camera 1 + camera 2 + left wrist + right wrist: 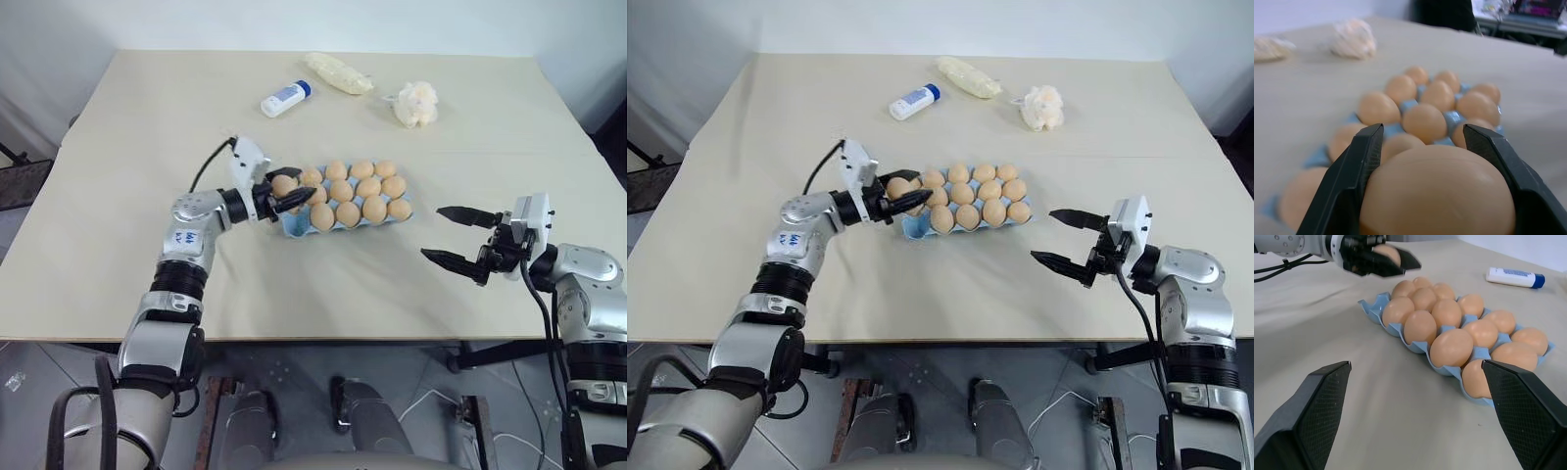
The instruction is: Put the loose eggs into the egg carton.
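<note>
Left claw (pixel 286 193) is clamped on one smooth tan-brown egg (pixel 1437 193), black fingers (pixel 1349 186) pressed to either side of it, held above the left end of the light blue moulded egg carton (pixel 1376 303). Carton sits mid-tabletop, nearly full: the rest of the tan-brown eggs (pixel 349 213) sit in its cups in three rows.

Right claw (pixel 1067 240) is spread wide, nothing in it, hovering level over bare tabletop just right of the carton, pointing toward it.

Surface: wide beige matte tabletop (pixel 118 196), slightly wrinkled covering, pale edge at the front. At the far side, well apart from the carton: white plastic bottle with blue cap (pixel 285 99) lying on its side, a pale yellowish oblong bag (pixel 338 73), and a lumpy white wad (pixel 416 104).

Room: plain white wall behind the tabletop, grey floor below the front edge, some dark cluttered gear in the background of the left wrist view.
</note>
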Motion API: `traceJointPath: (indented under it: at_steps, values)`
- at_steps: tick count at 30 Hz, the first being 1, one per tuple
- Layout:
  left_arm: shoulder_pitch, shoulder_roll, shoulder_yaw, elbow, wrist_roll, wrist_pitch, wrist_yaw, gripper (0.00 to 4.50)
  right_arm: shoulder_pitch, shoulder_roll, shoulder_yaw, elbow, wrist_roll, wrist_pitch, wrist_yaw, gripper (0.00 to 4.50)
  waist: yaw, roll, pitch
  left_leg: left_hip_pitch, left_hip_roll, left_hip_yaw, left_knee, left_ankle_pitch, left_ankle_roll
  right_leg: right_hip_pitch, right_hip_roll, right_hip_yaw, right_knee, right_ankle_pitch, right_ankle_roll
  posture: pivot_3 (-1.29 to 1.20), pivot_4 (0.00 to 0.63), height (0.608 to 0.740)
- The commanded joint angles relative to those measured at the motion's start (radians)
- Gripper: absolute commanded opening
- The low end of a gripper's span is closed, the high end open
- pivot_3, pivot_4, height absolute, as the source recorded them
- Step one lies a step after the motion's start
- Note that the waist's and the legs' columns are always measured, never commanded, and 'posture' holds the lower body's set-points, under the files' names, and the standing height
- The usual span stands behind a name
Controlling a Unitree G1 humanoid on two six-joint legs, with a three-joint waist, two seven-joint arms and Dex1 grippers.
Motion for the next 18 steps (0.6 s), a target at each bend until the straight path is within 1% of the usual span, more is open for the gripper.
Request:
traceJointPath:
  at_steps: [1,4,5,9,11,14,17,18]
  values:
    - [-0.039,0.003,-0.013,0.015,0.025,-0.034,-0.008,3.36,0.014,-0.006,-0.031,-0.048,0.025,-0.004,-0.015,4.5,0.0,0.0,0.0,0.0,0.0,0.0,0.001,0.0,0.0,0.0,0.0,0.0,0.0,0.0,0.0,0.0,0.15,0.74]
    - [-0.041,0.012,-0.025,0.008,0.028,0.003,-0.031,4.25,0.031,-0.009,-0.037,-0.064,0.03,-0.001,-0.025,4.5,0.002,0.0,0.0,-0.001,0.0,0.0,0.004,0.0,0.001,0.0,0.0,0.0,0.0,0.0,0.001,0.0,0.15,0.74]
    - [-0.038,0.015,-0.025,-0.003,0.026,0.005,-0.04,4.47,0.036,-0.01,-0.04,-0.068,0.031,0.0,-0.028,4.5,0.002,0.0,0.0,-0.001,0.0,0.0,0.005,-0.001,0.001,0.001,-0.001,0.0,0.0,0.0,0.001,0.0,0.15,0.74]
    - [-0.031,0.026,-0.016,-0.047,0.015,0.014,-0.067,4.47,0.044,-0.013,-0.041,-0.076,0.035,0.002,-0.035,4.5,0.001,0.0,0.0,-0.001,0.0,0.0,0.005,-0.001,0.001,0.001,-0.001,0.001,0.0,0.001,0.001,0.0,0.15,0.74]
    - [-0.048,0.031,0.024,-0.076,-0.023,0.041,-0.056,4.47,0.033,-0.01,-0.034,-0.066,0.033,0.0,-0.036,4.5,0.001,0.0,0.0,-0.001,0.0,0.0,0.005,-0.001,0.001,0.001,-0.001,0.001,0.0,0.001,0.001,0.0,0.15,0.74]
    - [-0.049,0.048,0.073,-0.138,-0.082,0.109,-0.059,4.47,0.014,-0.008,-0.025,-0.05,0.029,-0.001,-0.036,4.5,0.0,0.0,0.0,-0.001,0.0,0.0,0.005,-0.001,0.001,0.001,-0.001,0.0,0.0,0.0,0.001,0.0,0.15,0.74]
    - [-0.004,0.082,0.101,-0.215,-0.135,0.208,-0.084,4.47,0.0,-0.009,-0.02,-0.038,0.027,-0.003,-0.029,4.5,0.0,0.0,0.0,-0.001,0.0,0.0,0.004,-0.001,0.001,0.001,0.0,0.0,0.001,0.0,0.001,0.0,0.15,0.74]
    - [0.017,0.097,0.106,-0.24,-0.142,0.211,-0.091,4.47,-0.005,-0.01,-0.018,-0.032,0.026,-0.004,-0.025,4.5,0.0,0.0,0.0,-0.001,0.0,0.0,0.004,-0.001,0.001,0.001,0.0,0.0,0.001,0.0,0.001,0.0,0.15,0.74]
